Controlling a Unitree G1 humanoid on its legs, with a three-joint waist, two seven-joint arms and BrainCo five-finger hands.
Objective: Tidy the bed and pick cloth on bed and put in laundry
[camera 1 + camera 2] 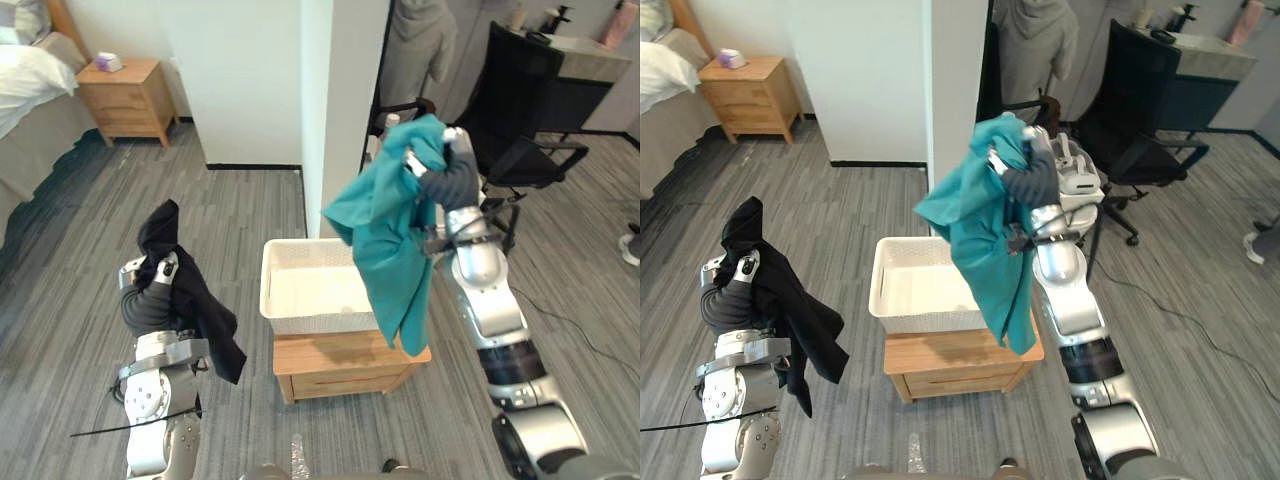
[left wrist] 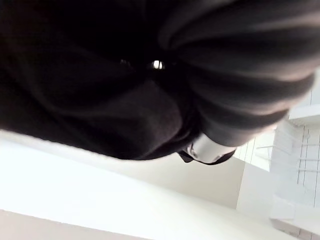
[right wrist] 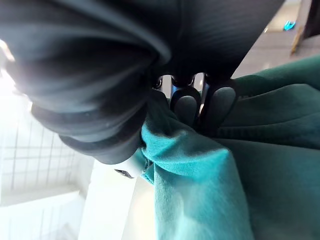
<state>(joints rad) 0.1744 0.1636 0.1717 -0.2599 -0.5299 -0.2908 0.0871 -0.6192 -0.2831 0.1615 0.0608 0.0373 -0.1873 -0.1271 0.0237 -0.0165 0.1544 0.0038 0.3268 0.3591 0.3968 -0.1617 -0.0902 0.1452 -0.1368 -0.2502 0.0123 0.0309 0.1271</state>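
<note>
Bed point(image 1: 25, 75), upper left of frame. White laundry basket point(image 1: 320, 322), centre, on a small wooden cabinet point(image 1: 340, 370). Teal cloth point(image 1: 385, 240) hangs above the basket's right edge, bunched in the clenched right hand point(image 1: 432, 170). Black cloth point(image 1: 205, 310), lower left, is draped over the left hand point(image 1: 165, 270); its grip cannot be told.

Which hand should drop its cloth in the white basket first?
The right hand, probably. It grips the teal cloth up high, and the cloth hangs over the white basket at its right edge. The left hand carries the black cloth off to the basket's left, over the floor.
</note>
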